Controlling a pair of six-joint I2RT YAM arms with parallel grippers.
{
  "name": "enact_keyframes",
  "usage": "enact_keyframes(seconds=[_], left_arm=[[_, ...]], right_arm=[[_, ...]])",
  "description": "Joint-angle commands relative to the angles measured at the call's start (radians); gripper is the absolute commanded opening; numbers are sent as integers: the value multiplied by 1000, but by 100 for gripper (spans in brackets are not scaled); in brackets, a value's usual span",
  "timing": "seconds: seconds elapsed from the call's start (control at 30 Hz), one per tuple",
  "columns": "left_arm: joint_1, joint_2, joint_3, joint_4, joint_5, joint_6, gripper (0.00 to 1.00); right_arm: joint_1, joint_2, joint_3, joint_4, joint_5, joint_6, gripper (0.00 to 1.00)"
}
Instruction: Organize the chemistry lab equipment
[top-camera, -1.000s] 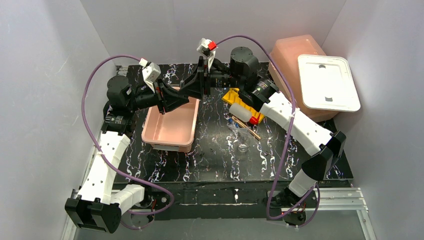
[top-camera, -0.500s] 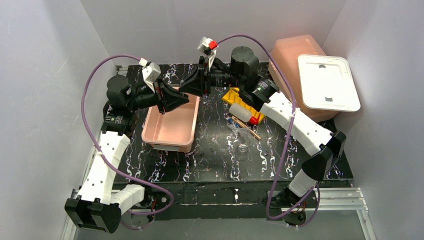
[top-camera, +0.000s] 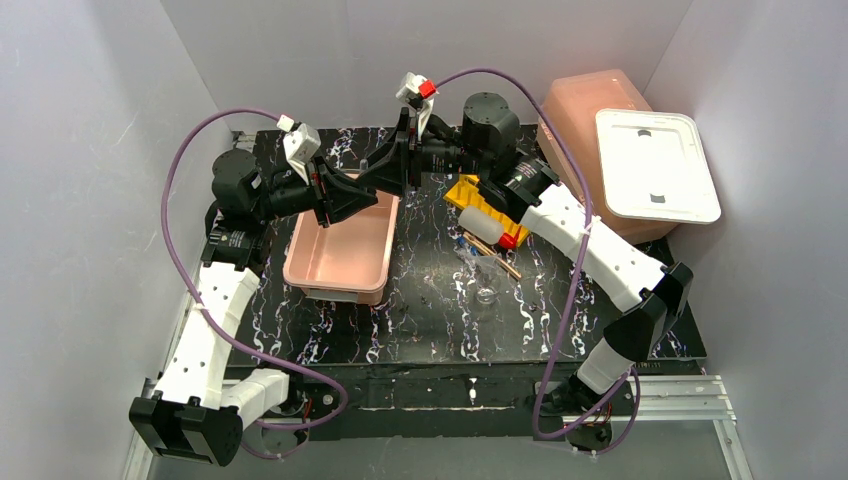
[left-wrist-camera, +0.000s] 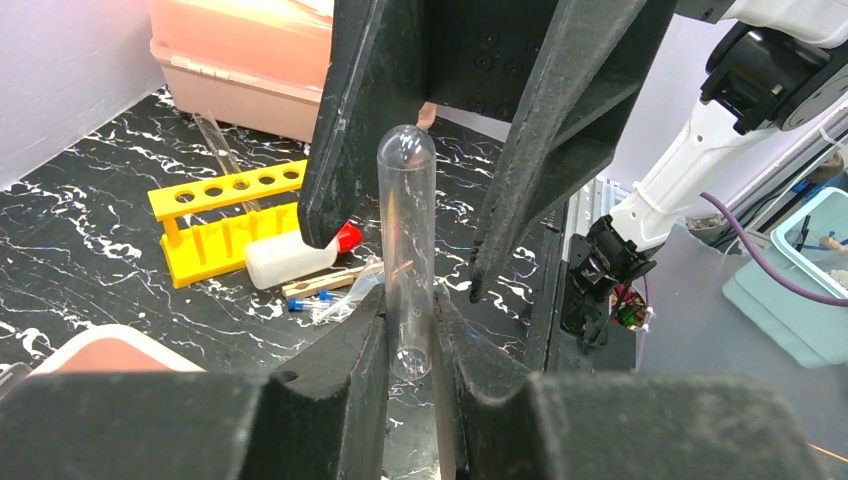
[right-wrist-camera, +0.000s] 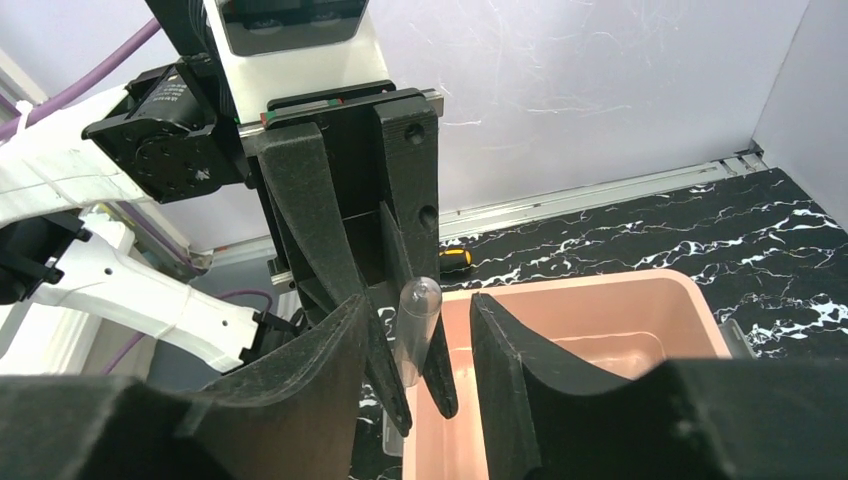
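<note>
Two tubs (top-camera: 340, 255), one rack (top-camera: 466, 193), one bottle (top-camera: 483, 229)

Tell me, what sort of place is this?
Probably a robot test cell staged as a chemistry bench: plain white walls enclose a black marbled table, two robot arms stand at its near edge, and there is a yellow tube rack and a clear test tube.

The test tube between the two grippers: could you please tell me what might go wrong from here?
1. The left gripper pinches the clear test tube only near its open end; if the open right gripper closes off-centre, the tube could tilt or crack.
2. If the left lets go too early, the tube may drop towards the pink tub below.
</note>
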Motion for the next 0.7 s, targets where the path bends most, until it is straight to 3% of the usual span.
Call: enact_keyframes(seconds=[0.0, 0.17, 0.67], left_arm=[[-5, -7, 35, 1, 12, 5, 0], [-5, -9, 31, 1, 13, 5, 0], [-5, -13, 16, 0, 4, 20, 0]], right_arm=[[1, -48, 41, 60, 15, -10, 52], [0, -45, 51, 58, 18, -7, 48], [-2, -49, 31, 80, 5, 15, 18]])
